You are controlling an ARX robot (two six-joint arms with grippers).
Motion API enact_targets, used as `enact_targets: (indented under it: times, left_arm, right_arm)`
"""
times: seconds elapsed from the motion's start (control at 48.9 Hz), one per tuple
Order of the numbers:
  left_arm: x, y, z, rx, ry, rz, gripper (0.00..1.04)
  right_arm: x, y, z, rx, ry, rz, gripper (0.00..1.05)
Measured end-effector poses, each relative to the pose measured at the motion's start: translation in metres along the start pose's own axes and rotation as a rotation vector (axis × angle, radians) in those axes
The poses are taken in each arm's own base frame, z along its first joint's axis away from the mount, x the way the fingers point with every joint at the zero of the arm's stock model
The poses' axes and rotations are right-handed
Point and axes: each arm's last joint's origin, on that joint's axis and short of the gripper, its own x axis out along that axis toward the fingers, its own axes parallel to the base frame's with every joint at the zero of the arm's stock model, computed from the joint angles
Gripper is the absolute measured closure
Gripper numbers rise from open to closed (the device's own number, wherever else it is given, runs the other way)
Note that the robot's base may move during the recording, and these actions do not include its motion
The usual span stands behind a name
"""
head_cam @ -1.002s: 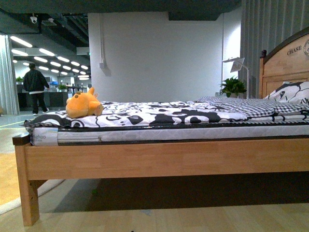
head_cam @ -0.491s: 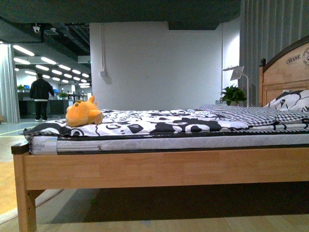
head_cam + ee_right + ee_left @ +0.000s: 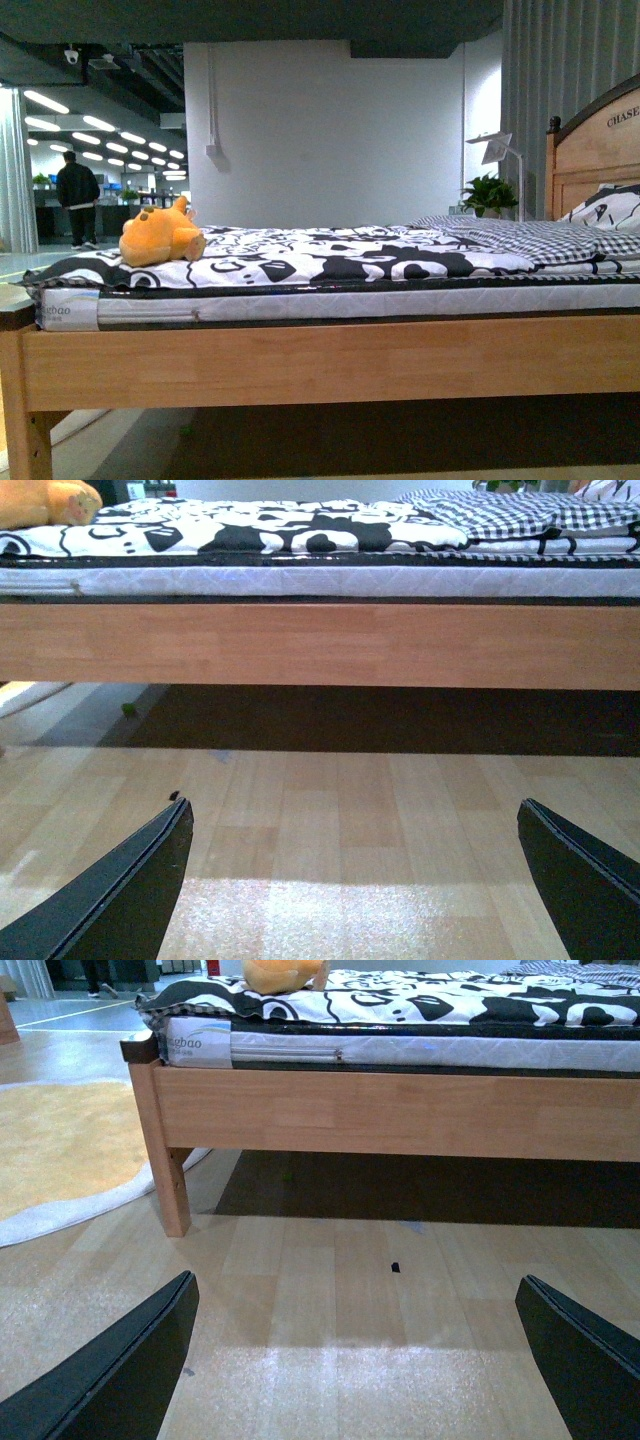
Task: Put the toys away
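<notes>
The bed (image 3: 330,360) looms nearer than a second ago, so the approach seems under way. The orange plush toy (image 3: 160,237) lies at its foot-end corner, untouched; both arms' jaws stand spread, empty.

The front camera sits low, about level with the mattress (image 3: 350,300), close to the bed (image 3: 330,362) and facing its long side rail square on. Both wrist cameras hang well above the wood floor (image 3: 330,1310), looking at that same rail between the spread tips of the left claw (image 3: 357,1278) and the right claw (image 3: 355,802). The left wrist camera takes in the bed's foot-end leg (image 3: 172,1175). The right one looks further toward the headboard (image 3: 600,150). All three catch the orange plush animal (image 3: 160,235) at the bed's foot end.
</notes>
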Motion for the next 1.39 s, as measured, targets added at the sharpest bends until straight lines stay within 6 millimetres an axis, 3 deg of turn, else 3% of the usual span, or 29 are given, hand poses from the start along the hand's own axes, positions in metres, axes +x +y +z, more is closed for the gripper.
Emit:
enact_targets:
  times: [1.391]
  left_arm:
    - [0.0000, -0.0001, 0.0000, 0.000, 0.000, -0.004, 0.06]
  right_arm:
    - [0.0000, -0.0001, 0.0000, 0.000, 0.000, -0.004, 0.06]
